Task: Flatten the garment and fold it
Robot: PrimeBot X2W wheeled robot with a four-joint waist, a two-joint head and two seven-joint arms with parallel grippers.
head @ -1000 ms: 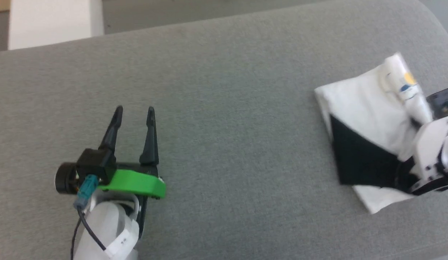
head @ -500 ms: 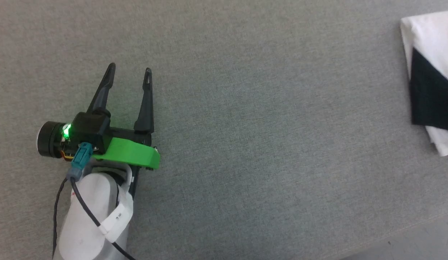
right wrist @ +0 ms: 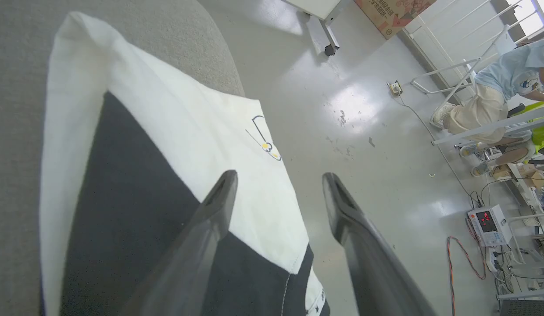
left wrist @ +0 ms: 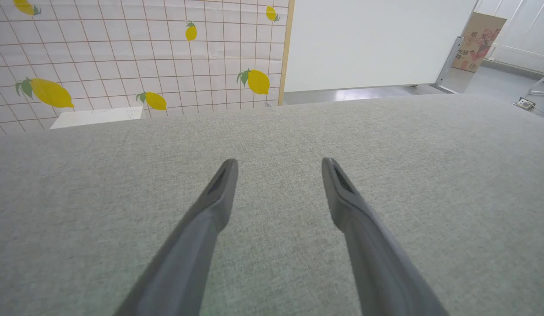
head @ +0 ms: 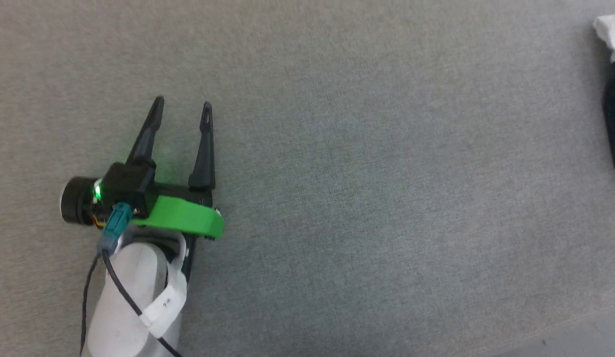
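Over grey cushion [head: 387, 198], left gripper [head: 182, 102] spread; right gripper [right wrist: 279, 174] parted at garment [right wrist: 166, 131] edge.

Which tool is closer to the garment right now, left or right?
Right. The right tool hangs open over the edge of the folded garment. The left tool sits open far across the grey surface from it.

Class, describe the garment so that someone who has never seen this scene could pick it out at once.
Start at the broad grey fabric-covered surface and follow it to its right end. There lies a folded soft shirt, white with a large black panel. A small printed outline with a yellow dot sets it apart from the plain grey around it.
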